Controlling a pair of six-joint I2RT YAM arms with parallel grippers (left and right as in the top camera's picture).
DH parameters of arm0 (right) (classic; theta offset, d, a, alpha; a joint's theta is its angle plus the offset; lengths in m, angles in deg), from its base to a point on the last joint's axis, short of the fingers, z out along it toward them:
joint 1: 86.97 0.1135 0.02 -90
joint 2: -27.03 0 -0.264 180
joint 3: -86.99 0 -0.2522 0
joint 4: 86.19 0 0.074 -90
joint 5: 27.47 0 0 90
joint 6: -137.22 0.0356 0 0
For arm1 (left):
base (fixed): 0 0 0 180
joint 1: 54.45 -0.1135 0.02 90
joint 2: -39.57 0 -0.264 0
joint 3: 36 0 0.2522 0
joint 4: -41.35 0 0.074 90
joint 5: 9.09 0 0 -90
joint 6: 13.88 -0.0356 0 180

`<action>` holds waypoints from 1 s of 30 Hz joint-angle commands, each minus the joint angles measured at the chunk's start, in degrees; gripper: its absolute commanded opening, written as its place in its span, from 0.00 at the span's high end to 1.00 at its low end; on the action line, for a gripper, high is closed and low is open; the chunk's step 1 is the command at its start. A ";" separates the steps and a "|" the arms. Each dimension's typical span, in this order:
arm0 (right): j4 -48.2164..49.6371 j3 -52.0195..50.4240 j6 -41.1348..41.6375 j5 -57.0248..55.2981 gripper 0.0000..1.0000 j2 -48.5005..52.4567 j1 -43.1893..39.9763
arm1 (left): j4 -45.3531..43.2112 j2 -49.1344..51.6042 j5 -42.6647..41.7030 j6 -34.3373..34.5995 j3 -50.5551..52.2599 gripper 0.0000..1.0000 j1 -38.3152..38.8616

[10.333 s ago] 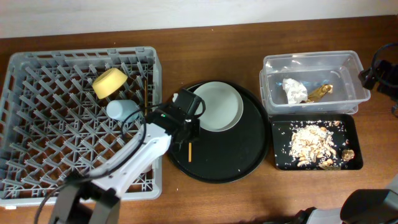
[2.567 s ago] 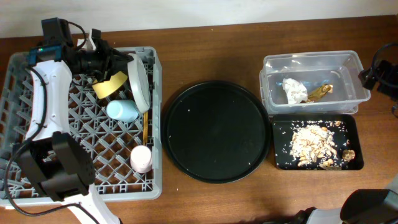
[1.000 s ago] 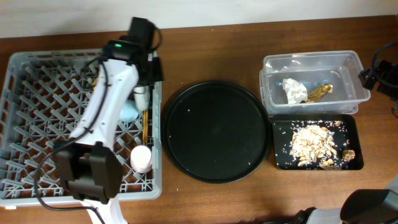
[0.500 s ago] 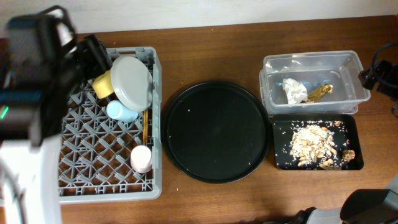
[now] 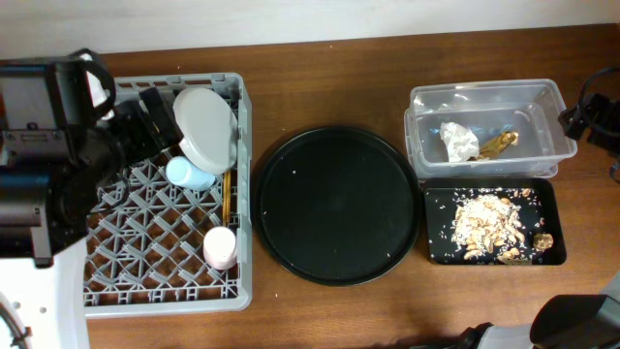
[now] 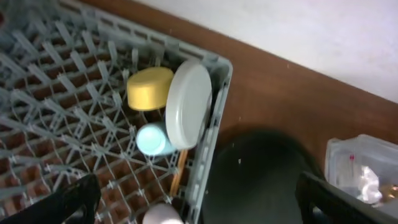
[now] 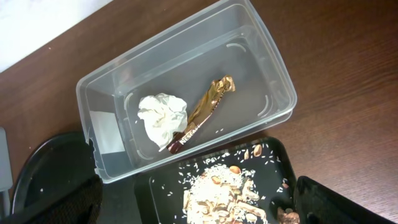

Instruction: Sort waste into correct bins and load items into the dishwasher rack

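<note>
Sorting looks finished: the big grey plastic lattice rack (image 5: 155, 262) holds the pale round plate (image 5: 205, 129), yellow bowl (image 6: 149, 88), blue cup (image 5: 191, 174), pink cup (image 5: 220, 246) and wooden chopsticks (image 5: 226, 199), the clear plastic tub (image 5: 484, 95) the crumpled white tissue (image 5: 459, 140) and gold wrapper (image 5: 499, 143), the shallow black tray (image 5: 432, 225) the beige crumbs (image 5: 487, 225), while the left end effector (image 6: 199, 205) and right end effector (image 7: 196, 199) are spread wide, holding nothing.

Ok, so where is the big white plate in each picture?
Overhead: the plate leans in the rack, in its top right corner.
Left wrist: the plate is near the middle, just right of the yellow bowl.
Right wrist: not in it.
Shared landmark: the round black tray, seen in all three views. The plate sits to its upper left.
</note>
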 commanded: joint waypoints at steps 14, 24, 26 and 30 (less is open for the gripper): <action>0.50 0.13 -1.64 -1.16 0.01 -27.85 39.50 | 4.52 -0.17 -1.36 2.29 0.07 0.01 -0.04; 34.91 -27.19 -14.82 -8.44 0.01 -62.71 43.60 | 4.52 -0.17 -1.36 2.29 0.07 0.01 -0.04; 45.79 -41.00 -14.78 -8.11 0.01 -72.17 41.35 | 4.52 -0.17 -1.36 2.29 0.07 0.01 -0.04; 59.60 -59.58 -11.65 -7.76 0.01 -83.43 38.58 | 4.52 -0.17 -1.36 2.29 0.07 0.01 -0.04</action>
